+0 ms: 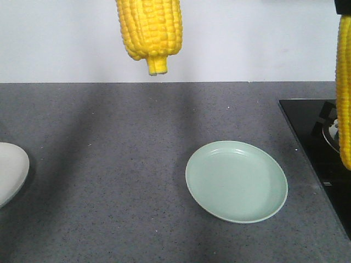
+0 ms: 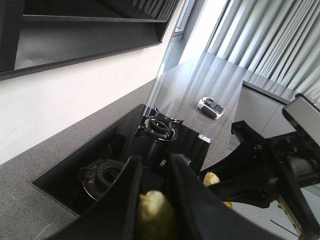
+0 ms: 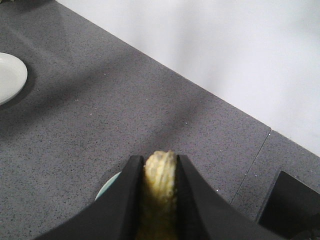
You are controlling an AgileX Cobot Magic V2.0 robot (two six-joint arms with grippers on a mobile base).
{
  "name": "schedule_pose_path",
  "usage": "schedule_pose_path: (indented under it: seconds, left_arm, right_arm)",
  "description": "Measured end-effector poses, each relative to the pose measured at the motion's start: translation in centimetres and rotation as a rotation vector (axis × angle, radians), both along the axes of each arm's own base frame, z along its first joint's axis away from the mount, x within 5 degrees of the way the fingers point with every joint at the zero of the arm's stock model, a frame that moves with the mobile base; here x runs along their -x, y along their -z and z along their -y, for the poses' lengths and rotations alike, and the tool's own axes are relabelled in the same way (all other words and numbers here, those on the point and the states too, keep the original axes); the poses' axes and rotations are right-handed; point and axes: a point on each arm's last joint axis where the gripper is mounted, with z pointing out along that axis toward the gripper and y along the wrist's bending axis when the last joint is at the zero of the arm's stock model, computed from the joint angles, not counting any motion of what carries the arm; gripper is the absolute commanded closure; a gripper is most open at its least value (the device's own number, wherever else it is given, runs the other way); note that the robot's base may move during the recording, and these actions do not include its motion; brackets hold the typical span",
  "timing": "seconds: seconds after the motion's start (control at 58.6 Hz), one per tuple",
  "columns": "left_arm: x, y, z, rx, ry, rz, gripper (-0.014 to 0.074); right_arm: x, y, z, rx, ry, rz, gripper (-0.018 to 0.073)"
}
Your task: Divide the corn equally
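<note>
- Yellow corn [image 1: 149, 30] hangs in the air at 12 o'clock, well above the grey surface [image 1: 109, 164], stub end down.
- Another cob [image 1: 344, 90] hangs at 3 o'clock, over the black stove [image 1: 315, 137].
- Left claw [image 2: 152, 200] is closed tight on a cob [image 2: 155, 215].
- Right claw [image 3: 157, 192] is closed tight on a cob [image 3: 159, 175] too.
- Green plate [image 1: 236, 181] sits at 5 o'clock with nothing on it.
- White plate [image 1: 11, 170] peeks in at 9 o'clock.

Left hand [image 2: 152, 195] clamped on a cob, right hand [image 3: 157, 190] likewise, both raised
</note>
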Motion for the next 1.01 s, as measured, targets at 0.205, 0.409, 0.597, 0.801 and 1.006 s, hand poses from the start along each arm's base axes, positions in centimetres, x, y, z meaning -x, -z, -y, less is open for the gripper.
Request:
schedule_pose_path:
  seconds: [0.205, 0.409, 0.597, 0.801, 1.006]
  left_arm:
    - [0.0, 0.0, 0.0, 0.0, 0.0, 0.0, 0.0603]
    - [0.0, 0.0, 0.0, 0.0, 0.0, 0.0, 0.0603]
    - [0.0, 0.0, 0.0, 0.0, 0.0, 0.0, 0.0603]
    - [0.0, 0.0, 0.0, 0.0, 0.0, 0.0, 0.0603]
    - [0.0, 0.0, 0.0, 0.0, 0.0, 0.0, 0.0603]
  right_arm:
    - [0.0, 0.0, 0.0, 0.0, 0.0, 0.0, 0.0565]
    - [0.0, 0.0, 0.0, 0.0, 0.0, 0.0, 0.0565]
    - [0.0, 0.0, 0.0, 0.0, 0.0, 0.0, 0.0565]
    - [0.0, 0.0, 0.0, 0.0, 0.0, 0.0, 0.0565]
    - [0.0, 0.0, 0.0, 0.0, 0.0, 0.0, 0.0565]
